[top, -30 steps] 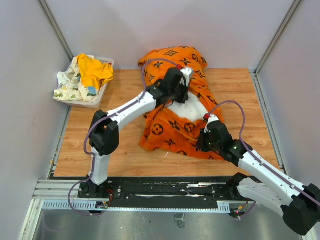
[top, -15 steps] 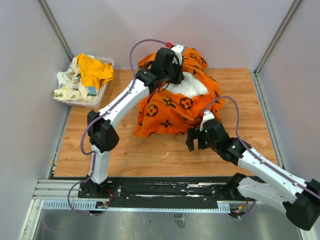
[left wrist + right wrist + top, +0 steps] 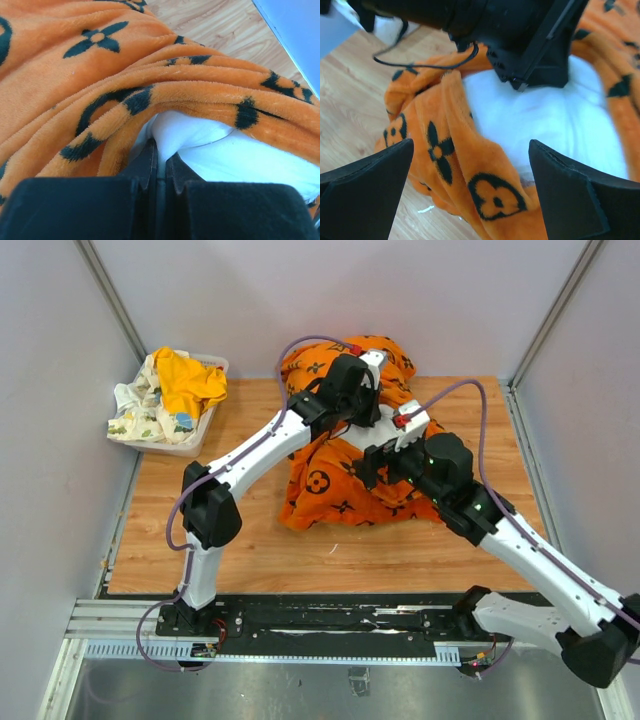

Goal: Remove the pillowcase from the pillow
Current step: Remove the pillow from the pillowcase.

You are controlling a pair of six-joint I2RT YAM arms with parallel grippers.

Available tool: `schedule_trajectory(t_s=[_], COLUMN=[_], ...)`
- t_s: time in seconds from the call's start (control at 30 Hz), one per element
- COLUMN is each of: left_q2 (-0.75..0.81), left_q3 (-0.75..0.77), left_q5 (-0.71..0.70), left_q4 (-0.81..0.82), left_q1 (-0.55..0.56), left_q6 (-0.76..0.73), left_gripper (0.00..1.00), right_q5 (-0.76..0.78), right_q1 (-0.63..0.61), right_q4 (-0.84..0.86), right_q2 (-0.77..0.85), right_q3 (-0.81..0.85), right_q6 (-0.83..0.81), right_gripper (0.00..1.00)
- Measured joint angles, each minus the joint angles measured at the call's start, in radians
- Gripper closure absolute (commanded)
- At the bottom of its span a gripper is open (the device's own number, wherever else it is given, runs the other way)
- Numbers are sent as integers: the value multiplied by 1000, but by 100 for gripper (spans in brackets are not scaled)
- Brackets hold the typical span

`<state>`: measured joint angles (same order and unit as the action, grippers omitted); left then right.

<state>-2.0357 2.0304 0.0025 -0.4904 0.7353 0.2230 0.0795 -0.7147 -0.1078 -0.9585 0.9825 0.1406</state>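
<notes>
The orange pillowcase (image 3: 335,490) with black motifs lies bunched mid-table around the white pillow (image 3: 240,155). My left gripper (image 3: 161,150) is shut on a pinch of the pillow's white fabric at the pillowcase's mouth (image 3: 165,95). In the top view it sits over the middle of the bundle (image 3: 362,392). My right gripper (image 3: 470,172) stands wide open just above the pillowcase's edge (image 3: 492,197), with nothing between its fingers (image 3: 367,192). The bare pillow (image 3: 545,115) shows beyond it, under the left gripper's black body (image 3: 520,40). From above, the right gripper (image 3: 378,462) hovers over the bundle's middle.
A white basket (image 3: 205,430) at the back left holds a yellow cloth (image 3: 185,380) and a white printed cloth (image 3: 135,405). Bare wooden tabletop (image 3: 240,540) lies left of and in front of the bundle. Grey walls close in on three sides.
My right gripper has let go of the pillowcase's near edge, opened wide and moved up and back over the bundle. My left gripper stays shut on the pillow; the bundle is still mid-table.
</notes>
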Motion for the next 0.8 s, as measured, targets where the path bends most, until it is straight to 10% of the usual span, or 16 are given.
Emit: schedule_trajectory(t_s=[0.27, 0.6, 0.8], left_q2=[0, -2, -55], left_q3=[-18, -23, 74], left_q5=[27, 37, 61], left_q4=[26, 23, -34], left_q1=[0, -1, -19], left_q6=[14, 14, 22], left_gripper=[100, 100, 100], right_q5=[-210, -397, -434], right_q1=[80, 79, 13], right_q4=[59, 122, 164], right_q2=[-180, -219, -206], right_q3=[-7, -35, -136], right_q6=[-10, 54, 106], right_gripper=[9, 81, 98])
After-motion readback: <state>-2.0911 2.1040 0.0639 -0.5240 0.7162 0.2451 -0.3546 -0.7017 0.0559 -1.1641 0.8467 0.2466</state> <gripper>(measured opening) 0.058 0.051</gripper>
